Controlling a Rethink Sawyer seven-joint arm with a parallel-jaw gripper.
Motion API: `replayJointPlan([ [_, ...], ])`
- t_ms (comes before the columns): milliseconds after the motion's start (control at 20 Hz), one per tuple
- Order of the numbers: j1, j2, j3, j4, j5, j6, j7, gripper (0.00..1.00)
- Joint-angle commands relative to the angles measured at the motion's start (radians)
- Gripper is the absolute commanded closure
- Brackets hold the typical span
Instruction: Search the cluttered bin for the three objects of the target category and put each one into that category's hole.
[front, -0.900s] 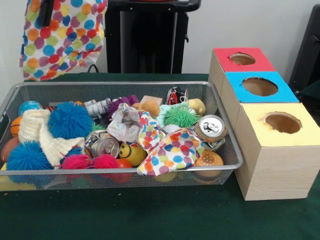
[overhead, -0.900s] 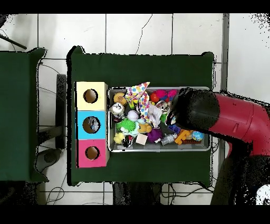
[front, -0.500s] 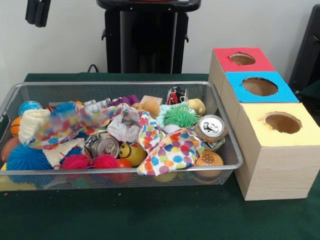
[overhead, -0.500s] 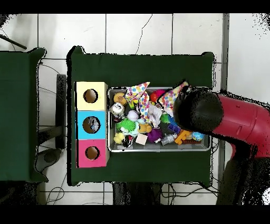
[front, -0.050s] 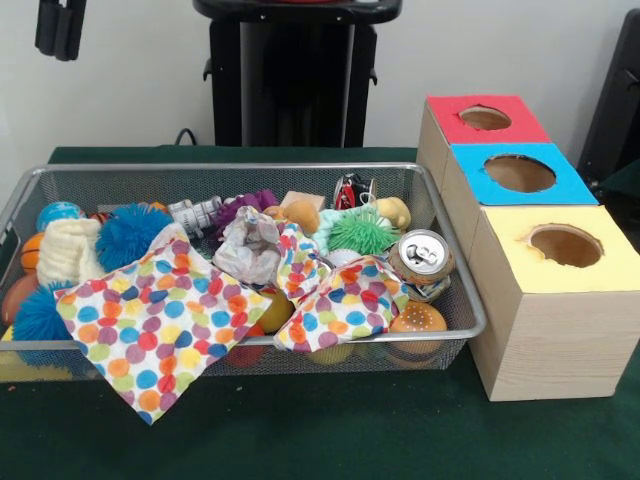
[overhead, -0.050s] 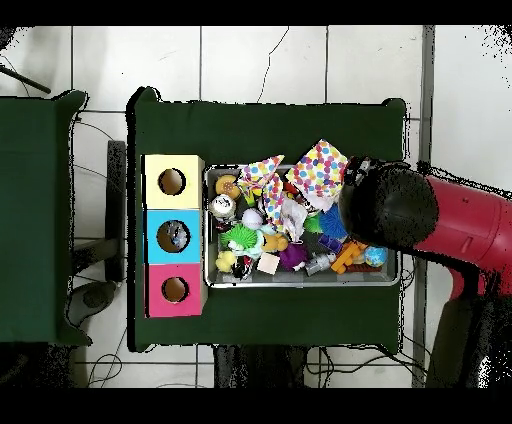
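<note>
- Since the earlier frame, the polka-dot cloth (front, -0.050s: 160, 325) has been dropped and now lies draped over the wire bin's (front, -0.050s: 250, 172) front rim.
- The jaws are shut and empty; the gripper (front, -0.050s: 58, 28) is seen raised at the upper left.
- The target category is not identifiable; buried items should be uncovered without spilling clutter.

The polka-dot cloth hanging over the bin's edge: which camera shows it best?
The front view: the polka-dot cloth lies spread, draped over the bin's near rim onto the table. The overhead view shows the cloth only as a small dotted patch crossing the rim beside the arm.
</note>
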Motion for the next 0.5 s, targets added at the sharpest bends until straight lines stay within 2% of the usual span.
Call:
replayJointPlan([
  [50, -0.020, 0.016, 0.129, 0.084, -0.042, 0.114, -0.268, 1.00],
  [150, -0.026, 0.010, 0.133, 0.096, -0.049, 0.101, -0.265, 1.00],
  [350, -0.001, -0.009, 0.101, 0.102, -0.109, 0.078, -0.249, 1.00],
  [500, 0.024, -0.021, 0.061, 0.128, -0.132, 0.027, -0.157, 1.00],
])
